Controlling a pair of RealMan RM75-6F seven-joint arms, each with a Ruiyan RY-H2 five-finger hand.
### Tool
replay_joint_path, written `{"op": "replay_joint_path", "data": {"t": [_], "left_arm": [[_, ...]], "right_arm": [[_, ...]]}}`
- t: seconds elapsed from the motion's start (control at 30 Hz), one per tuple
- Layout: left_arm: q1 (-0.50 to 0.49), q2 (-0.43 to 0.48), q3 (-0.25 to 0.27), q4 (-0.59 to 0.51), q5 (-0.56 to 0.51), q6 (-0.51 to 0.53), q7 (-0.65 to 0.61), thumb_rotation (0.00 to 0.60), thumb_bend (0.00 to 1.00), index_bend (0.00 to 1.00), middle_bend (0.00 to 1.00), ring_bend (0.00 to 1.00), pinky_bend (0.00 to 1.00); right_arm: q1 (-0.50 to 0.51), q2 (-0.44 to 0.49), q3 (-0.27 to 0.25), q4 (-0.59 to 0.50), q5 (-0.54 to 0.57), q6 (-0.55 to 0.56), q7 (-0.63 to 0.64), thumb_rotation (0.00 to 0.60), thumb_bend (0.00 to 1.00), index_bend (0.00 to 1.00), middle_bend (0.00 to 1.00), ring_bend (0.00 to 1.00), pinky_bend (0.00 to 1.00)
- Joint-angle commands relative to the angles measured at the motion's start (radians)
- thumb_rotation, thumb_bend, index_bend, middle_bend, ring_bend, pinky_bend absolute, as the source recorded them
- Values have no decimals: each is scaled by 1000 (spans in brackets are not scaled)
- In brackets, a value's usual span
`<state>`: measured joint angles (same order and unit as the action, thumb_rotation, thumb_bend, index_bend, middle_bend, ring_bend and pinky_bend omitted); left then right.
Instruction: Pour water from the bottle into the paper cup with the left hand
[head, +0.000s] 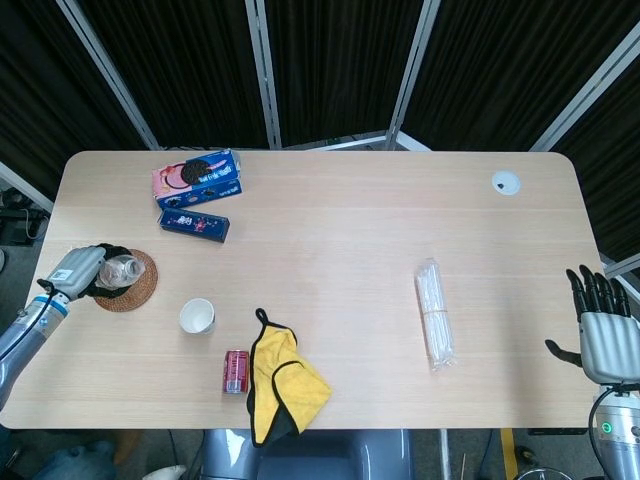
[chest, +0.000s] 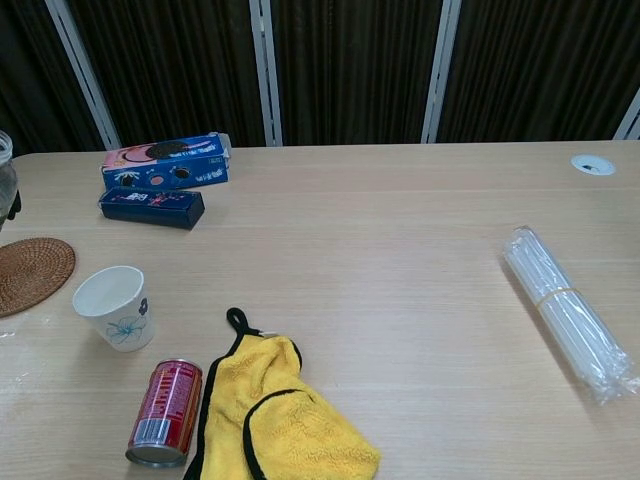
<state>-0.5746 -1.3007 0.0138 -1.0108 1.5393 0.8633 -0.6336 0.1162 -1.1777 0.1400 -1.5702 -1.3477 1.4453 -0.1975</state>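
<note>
Left hand (head: 88, 277): grasps clear plastic water bottle (head: 118, 268) over round woven coaster (head: 131, 285), left of white paper cup (head: 197, 316). Right hand (head: 603, 330): idle, fingers spread. Risk: uncapped bottle spills short of cup.

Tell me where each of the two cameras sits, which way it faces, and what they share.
Head view: sits high above the near edge, looking almost straight down on the whole table; it shows the left hand holding the water bottle over the woven coaster, and the right hand off the right edge.
Chest view: sits low at the near edge, looking down at a slant across the table toward the dark curtain; neither hand shows clearly, only the bottle's edge at far left.
Shared: paper cup, red can, yellow cloth, cookie boxes, straw bundle.
</note>
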Motion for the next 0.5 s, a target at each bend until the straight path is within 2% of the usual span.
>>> {"op": "replay_joint_path", "data": {"t": [0.03,0.23,0.5], "left_arm": [[6,-26,18,27,13,14,83,600,498,612,471,267,344],[-9,-63,9,50,12,28,281,600,499,618,475,268,345],[-39,-109,1,44,-2,1,416,600,500,623,478,269,345]], "right_arm": [[-1,1,0,-1,2,1,-1,600,0,0,0,0,0],[-2,2,3,0,7,5,-2,600,0,0,0,0,0],[-1,0,9,8,24,0,-5,600,0,0,0,0,0]]}}
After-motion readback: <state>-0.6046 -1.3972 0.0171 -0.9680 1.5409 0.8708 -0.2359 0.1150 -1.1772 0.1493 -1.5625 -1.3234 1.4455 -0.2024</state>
